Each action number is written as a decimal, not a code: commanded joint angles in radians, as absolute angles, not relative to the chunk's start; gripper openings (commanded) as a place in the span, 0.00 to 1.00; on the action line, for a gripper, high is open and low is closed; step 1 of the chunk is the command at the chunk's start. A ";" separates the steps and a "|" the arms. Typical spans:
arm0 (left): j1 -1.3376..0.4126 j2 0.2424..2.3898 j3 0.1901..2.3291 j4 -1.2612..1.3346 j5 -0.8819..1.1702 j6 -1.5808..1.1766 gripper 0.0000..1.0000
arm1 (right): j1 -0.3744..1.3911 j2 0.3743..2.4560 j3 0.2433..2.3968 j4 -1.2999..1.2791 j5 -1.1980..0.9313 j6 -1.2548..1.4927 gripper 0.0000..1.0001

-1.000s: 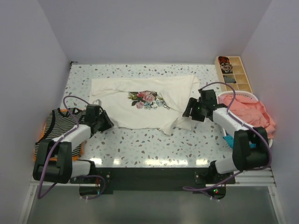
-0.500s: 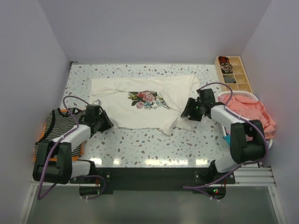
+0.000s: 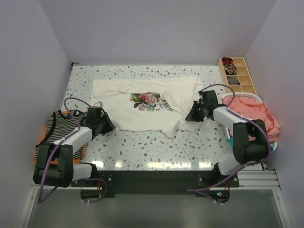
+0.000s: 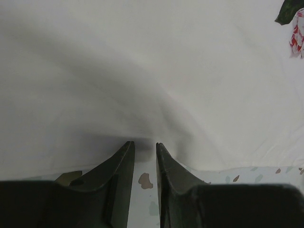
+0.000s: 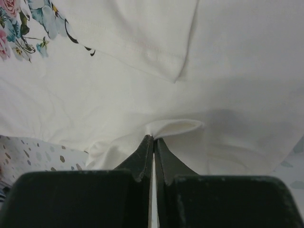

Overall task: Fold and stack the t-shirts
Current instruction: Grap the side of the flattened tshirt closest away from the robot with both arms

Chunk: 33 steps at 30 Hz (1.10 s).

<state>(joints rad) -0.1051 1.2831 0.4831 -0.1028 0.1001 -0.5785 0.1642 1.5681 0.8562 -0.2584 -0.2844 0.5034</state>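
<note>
Both outstretched low; left gripper ajar, right gripper pinching cream t-shirt

Bright, even overhead light; glare patches on the table near its front edge; wrist views soft, tee shadowed near the lens.

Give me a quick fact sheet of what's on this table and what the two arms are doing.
main item: cream t-shirt with a rose print, spread out on the speckled table
left gripper: at the shirt's near left hem, fingers narrowly apart; grip unclear
right gripper: shut on a fold at the shirt's right side
left edge: striped t-shirt, lying apart from the cream one
right edge: pink t-shirt in a white basket, wooden tray behind it
</note>
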 commanded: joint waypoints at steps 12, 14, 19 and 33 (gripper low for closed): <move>-0.106 1.203 0.603 -0.313 0.002 -0.549 0.30 | 0.170 1.083 0.698 -0.618 -0.252 0.518 0.00; -0.107 1.198 0.610 -0.333 -0.021 -0.549 0.30 | 0.172 1.014 0.663 -0.685 -0.259 0.532 0.00; -0.107 1.196 0.606 -0.341 -0.021 -0.548 0.30 | 0.186 0.913 0.595 -0.810 -0.262 0.555 0.00; -0.107 1.224 0.606 -0.334 -0.018 -0.548 0.30 | 0.221 0.859 0.708 -0.831 -0.177 0.586 0.64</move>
